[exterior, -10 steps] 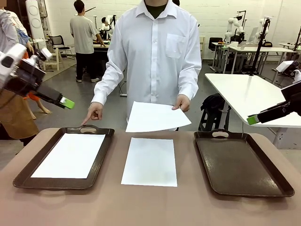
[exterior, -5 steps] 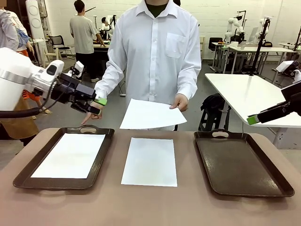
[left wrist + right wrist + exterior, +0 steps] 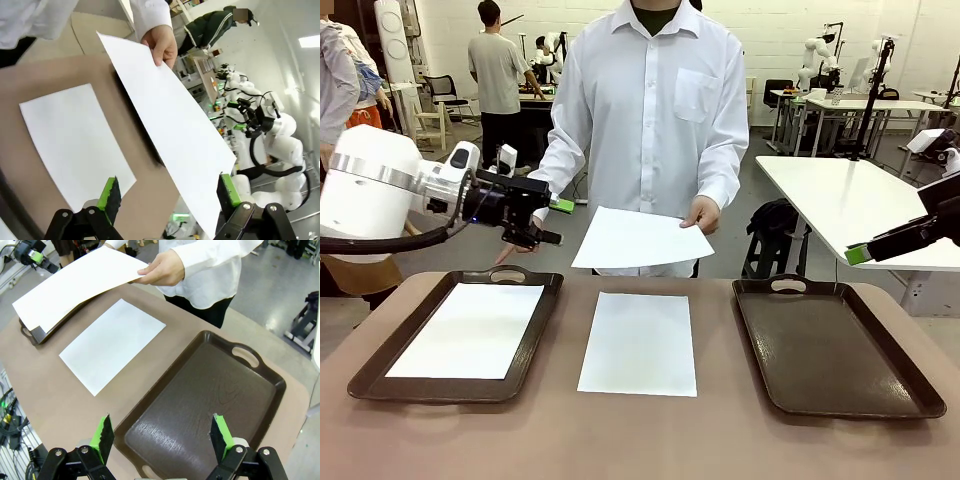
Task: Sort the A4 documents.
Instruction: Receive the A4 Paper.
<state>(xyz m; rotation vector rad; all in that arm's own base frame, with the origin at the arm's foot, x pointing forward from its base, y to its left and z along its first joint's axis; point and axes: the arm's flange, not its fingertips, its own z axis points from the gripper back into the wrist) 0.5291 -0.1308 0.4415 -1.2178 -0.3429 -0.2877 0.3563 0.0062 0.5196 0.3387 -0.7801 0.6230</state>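
One A4 sheet [image 3: 470, 330] lay in the left tray [image 3: 380, 365], a second sheet [image 3: 640, 342] lay on the table between the trays, and the right tray [image 3: 840, 350] had no paper, so the sorting looked barely begun. A person's hand [image 3: 705, 215] held out a third sheet [image 3: 640, 238], with the left gripper [image 3: 556, 221] just beside its edge, jaws wide and empty. The right gripper [image 3: 162, 435] hung above the right tray, also wide open and holding nothing.

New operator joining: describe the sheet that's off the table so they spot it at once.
Find the person across the table. The held sheet is in that person's hand, in mid-air; the others lie flat, one on the table, one in the left tray.
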